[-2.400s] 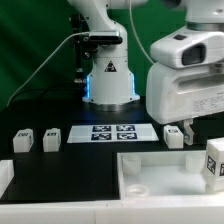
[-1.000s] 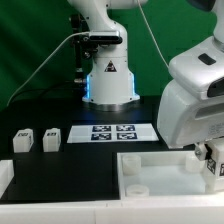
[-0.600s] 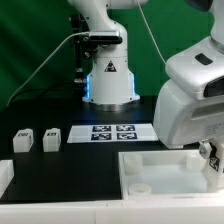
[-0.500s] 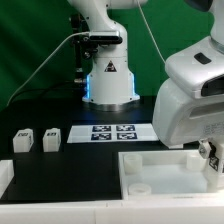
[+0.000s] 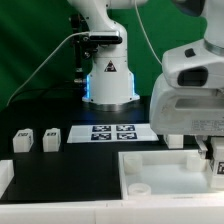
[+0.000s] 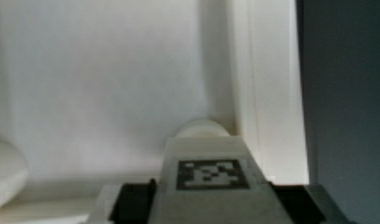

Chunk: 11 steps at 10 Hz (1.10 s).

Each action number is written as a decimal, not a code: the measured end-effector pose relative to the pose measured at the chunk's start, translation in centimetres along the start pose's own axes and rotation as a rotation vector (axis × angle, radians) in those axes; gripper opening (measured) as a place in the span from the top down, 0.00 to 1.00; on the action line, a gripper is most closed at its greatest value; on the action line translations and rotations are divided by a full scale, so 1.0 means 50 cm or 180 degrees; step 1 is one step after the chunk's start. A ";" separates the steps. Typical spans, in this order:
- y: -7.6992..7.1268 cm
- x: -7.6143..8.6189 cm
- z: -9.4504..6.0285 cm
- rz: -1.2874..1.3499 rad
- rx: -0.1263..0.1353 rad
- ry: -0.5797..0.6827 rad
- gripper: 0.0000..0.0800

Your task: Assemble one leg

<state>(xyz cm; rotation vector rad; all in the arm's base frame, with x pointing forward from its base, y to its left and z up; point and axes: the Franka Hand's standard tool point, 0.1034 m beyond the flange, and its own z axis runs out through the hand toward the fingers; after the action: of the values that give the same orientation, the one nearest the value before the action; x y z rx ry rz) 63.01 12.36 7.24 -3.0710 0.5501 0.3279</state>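
Observation:
In the wrist view my gripper (image 6: pixel 213 202) is shut on a leg (image 6: pixel 210 165), a small white block with its square tag facing the camera. The dark fingers (image 6: pixel 137 200) grip both of its sides. The leg stands inside the large white tray-like piece (image 6: pixel 98 90), close to its wall (image 6: pixel 258 90). In the exterior view the gripper (image 5: pixel 216 164) is low at the tray's right end (image 5: pixel 165 160), and the held leg shows below the hand, cut off by the picture's right edge. Two more legs (image 5: pixel 22 141) (image 5: pixel 51 138) stand at the exterior view's left.
The marker board (image 5: pixel 112 132) lies in front of the robot base (image 5: pixel 108 80). Another white block (image 5: pixel 174 141) partly shows under the hand. A white piece (image 5: pixel 5 176) lies at the lower left. A round boss (image 5: pixel 142 187) sits in the tray.
The hand has come down over the tray's right end with the leg in it, and in the last half second it has turned closer to upright.

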 end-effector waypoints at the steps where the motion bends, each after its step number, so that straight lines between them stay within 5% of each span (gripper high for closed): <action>1: -0.002 0.001 0.001 0.0522 0.0112 0.0008 0.63; 2: -0.001 0.002 0.000 0.1027 0.0223 0.0001 0.63; 7: -0.015 -0.004 0.003 0.2770 0.0275 -0.0080 0.63; 8: -0.017 -0.003 0.004 0.3258 0.0345 -0.0022 0.63; 10: -0.023 -0.006 0.003 0.4254 0.0611 0.0143 0.63; 11: -0.022 -0.007 0.003 0.4408 0.0662 0.0164 0.63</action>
<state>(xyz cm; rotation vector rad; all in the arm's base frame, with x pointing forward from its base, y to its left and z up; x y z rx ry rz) 63.06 13.53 7.13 -1.9760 2.3752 0.1278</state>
